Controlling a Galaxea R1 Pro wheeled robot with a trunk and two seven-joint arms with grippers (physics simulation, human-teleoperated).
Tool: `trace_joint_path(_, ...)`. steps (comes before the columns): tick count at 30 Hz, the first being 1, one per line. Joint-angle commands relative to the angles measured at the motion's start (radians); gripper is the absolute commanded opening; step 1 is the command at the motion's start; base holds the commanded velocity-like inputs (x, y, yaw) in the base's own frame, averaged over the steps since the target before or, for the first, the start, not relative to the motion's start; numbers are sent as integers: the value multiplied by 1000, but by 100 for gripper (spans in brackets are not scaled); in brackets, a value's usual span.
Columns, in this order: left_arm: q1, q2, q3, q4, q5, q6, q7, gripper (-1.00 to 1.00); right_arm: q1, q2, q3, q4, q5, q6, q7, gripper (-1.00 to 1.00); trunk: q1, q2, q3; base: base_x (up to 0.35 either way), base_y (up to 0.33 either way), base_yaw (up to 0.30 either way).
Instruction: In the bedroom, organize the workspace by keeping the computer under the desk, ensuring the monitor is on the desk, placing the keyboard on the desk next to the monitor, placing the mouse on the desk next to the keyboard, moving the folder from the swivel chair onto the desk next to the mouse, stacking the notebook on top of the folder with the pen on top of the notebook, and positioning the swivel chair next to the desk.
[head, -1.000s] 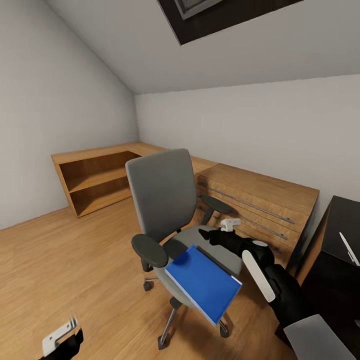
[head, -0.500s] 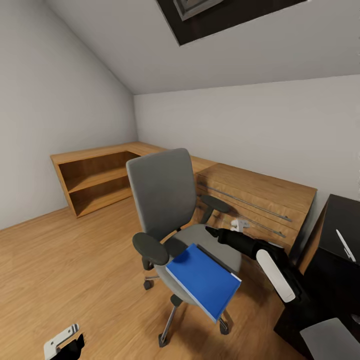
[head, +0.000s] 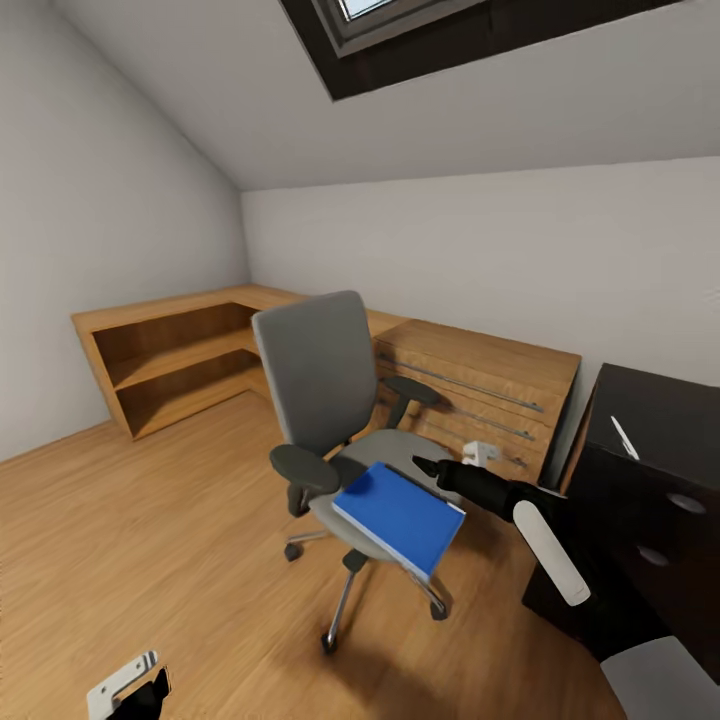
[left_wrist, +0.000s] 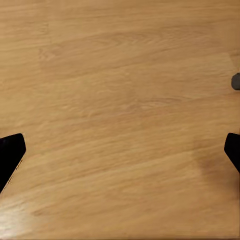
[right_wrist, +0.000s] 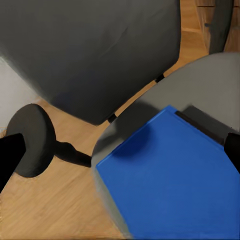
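While the blue folder (head: 400, 518) lies on the swivel chair (head: 335, 420) seat, overhanging its front edge, the right gripper (head: 428, 467), jaws wide, hovers at its two o'clock. A clumsy nudge could tip it floorward.
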Motion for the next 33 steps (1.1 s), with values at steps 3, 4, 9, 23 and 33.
trace_joint_path(3,0,-1,1,-3,2,4,1,100,-1,-1,-1,0,0,3,0,100,-1,-1,-1,-297,139,-15)
trace_joint_path(4,0,0,1,-3,2,4,1,100,-1,-1,-1,0,0,3,0,100,-1,-1,-1,-299,133,-7)
trace_joint_path(9,0,-1,1,-3,2,4,3,100,-1,-1,-2,3,1,3,1,100,-1,-1,-1,-314,-6,-2)
trace_joint_path(23,0,0,2,-3,2,4,4,100,-1,1,-1,52,0,-2,5,100,-1,-1,-1,-269,-158,0)
trace_joint_path(33,0,0,3,-6,2,4,4,100,-1,1,-2,54,0,-3,4,100,-1,-1,-1,-39,-25,0)
